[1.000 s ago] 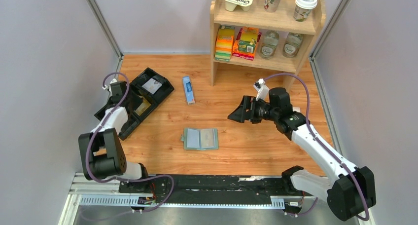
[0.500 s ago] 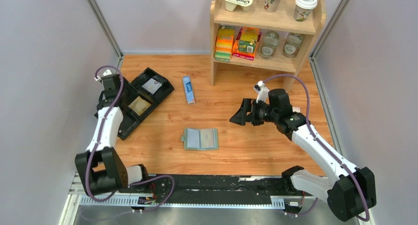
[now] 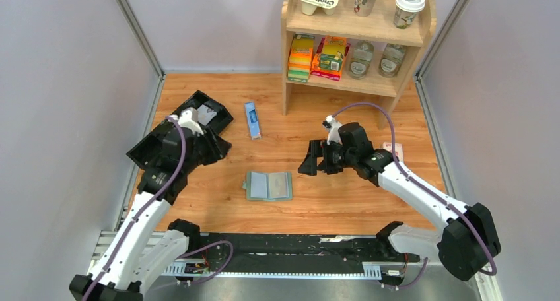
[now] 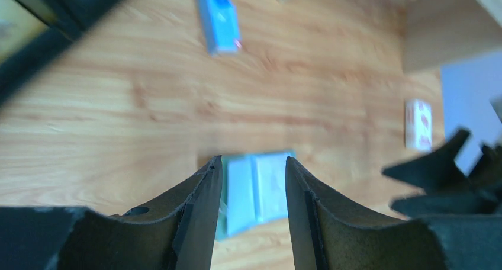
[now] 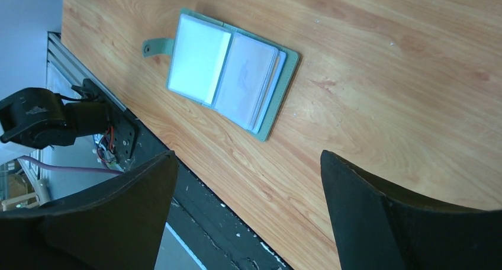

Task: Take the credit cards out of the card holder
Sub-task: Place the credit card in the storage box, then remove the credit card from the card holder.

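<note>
Top external view: nearest to us, just beyond the black rail that carries the arm bases, the small sage-green bifold card holder (image 3: 268, 186) lies spread open and flat on the orange-brown wood-grain surface (image 3: 343, 195), its strap tab pointing left. Above it on either side hang the two claws. The left claw (image 4: 251, 166) is parted, with nothing between its matte black fingers, and frames the holder in its wrist view. The right claw (image 5: 245, 157) gapes wide and empty, clear of the holder. We judge the step in hand to be the approach for drawing out a card. The right wrist view shows pale, glossy, layered pocket pages, stacked thicker on one half, but we cannot tell whether any thin tan credit cards sit in them. The next move, we think, calls for one claw to pin the soft cover while the other pinches a slim, slippery edge. Farther off sits a black compartmented plastic tray (image 3: 223, 116), partly under the left arm. Beside it lies a long narrow blue box (image 3: 251, 119), and farthest back stands a pale wooden shelf (image 3: 356, 27) of cups and cartons.
</note>
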